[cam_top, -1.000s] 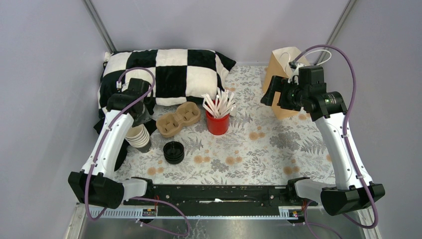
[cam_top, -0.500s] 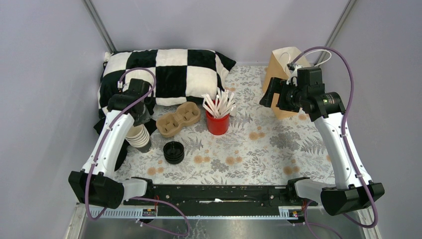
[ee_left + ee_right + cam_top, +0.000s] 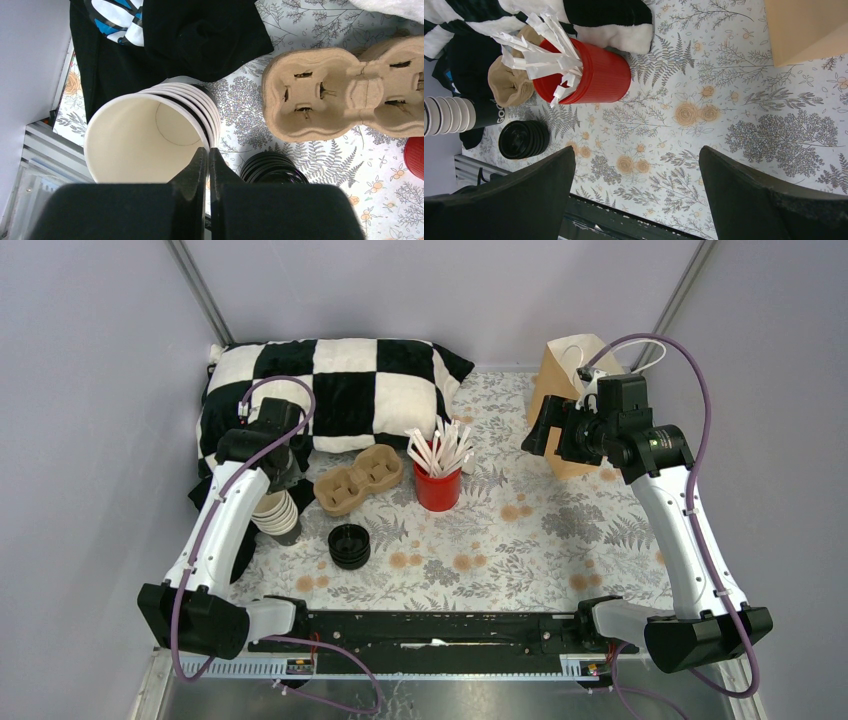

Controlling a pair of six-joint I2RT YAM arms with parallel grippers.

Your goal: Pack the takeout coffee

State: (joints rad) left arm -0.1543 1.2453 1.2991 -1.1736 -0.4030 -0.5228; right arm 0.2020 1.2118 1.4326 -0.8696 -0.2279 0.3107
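No lidded dark cup shows in any view. A stack of lidless cream-rimmed cups (image 3: 276, 512) stands at the left, seen from above in the left wrist view (image 3: 150, 135). My left gripper (image 3: 208, 150) is shut, its fingers pinching the rim of the top cup, one inside and one outside. A brown two-hole cup carrier (image 3: 358, 478) lies empty to the right of the stack. A stack of black lids (image 3: 349, 545) sits in front of it. My right gripper (image 3: 636, 150) is open and empty, held high near the brown paper bag (image 3: 565, 370).
A red cup of white wrapped straws (image 3: 437, 485) stands mid-table. A black-and-white checked pillow (image 3: 330, 380) fills the back left. Black cloth (image 3: 200, 35) lies behind the cup stack. The floral mat (image 3: 540, 530) covers the table.
The left gripper and the cup stack have hardly moved. The right gripper edged a little lower, then held still.
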